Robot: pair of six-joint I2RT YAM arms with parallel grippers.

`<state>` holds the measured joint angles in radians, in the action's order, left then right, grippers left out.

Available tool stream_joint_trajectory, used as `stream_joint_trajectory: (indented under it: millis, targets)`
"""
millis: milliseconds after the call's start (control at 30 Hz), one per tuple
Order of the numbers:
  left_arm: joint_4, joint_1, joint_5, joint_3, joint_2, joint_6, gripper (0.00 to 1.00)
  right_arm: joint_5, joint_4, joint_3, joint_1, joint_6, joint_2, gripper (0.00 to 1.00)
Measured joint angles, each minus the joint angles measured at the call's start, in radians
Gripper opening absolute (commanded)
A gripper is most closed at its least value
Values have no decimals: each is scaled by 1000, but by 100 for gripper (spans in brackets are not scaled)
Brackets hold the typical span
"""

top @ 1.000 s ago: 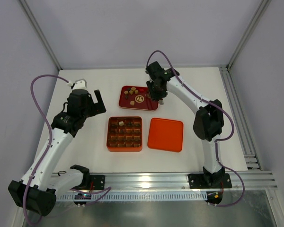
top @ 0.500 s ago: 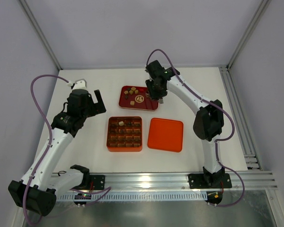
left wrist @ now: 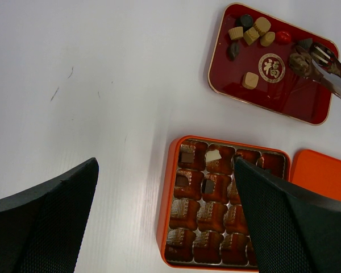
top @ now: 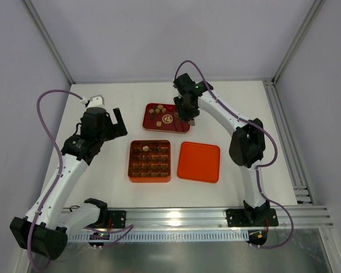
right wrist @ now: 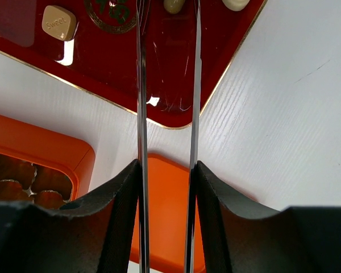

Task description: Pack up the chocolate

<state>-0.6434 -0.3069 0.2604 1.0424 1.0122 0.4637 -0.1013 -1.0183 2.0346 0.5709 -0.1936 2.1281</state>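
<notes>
Chocolate pieces point(top: 157, 114) in tan, cream and dark brown lie loose in the dark red tray point(top: 149, 121). In the left wrist view the chocolate point(left wrist: 250, 34) clusters at the tray's point(left wrist: 284, 102) far left. My right gripper point(top: 188, 109) hangs over the tray's right end, shut on metal tongs point(right wrist: 139, 85). The tongs' forked tip point(left wrist: 325, 57) sits beside a dark lump point(left wrist: 299, 61). A tan piece point(right wrist: 59, 23) shows left of the blades. My left gripper point(top: 107, 122) hovers wide open, left of the orange box point(top: 149, 143). A few pieces point(left wrist: 187, 153) sit in the box's back cells.
The orange lid point(top: 199, 161) lies flat to the right of the box and shows under my right gripper point(right wrist: 166, 165) as lid point(right wrist: 165, 216). The box's near-left rim point(left wrist: 163, 227) only appears between my left fingers point(left wrist: 45, 216) in the left wrist view. Enclosure walls ring the white table.
My right wrist has shifted slightly toward the left and back over the red tray, and the tongs' blades have spread a little. The left arm has not moved.
</notes>
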Motion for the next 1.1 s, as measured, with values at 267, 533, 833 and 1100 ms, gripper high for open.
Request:
stream_joint_trajectory:
  millis: [267, 533, 833, 1100]
  targets:
    - [0, 0, 0, 0, 0, 0, 100, 5, 0, 0, -2, 0, 16, 38]
    - [0, 1, 0, 0, 0, 0, 100, 7, 0, 0, -2, 0, 16, 38]
    - [0, 2, -1, 0, 0, 0, 100, 7, -2, 3, -2, 0, 14, 37]
    - [0, 2, -3, 0, 0, 0, 100, 7, -2, 3, -2, -2, 9, 37]
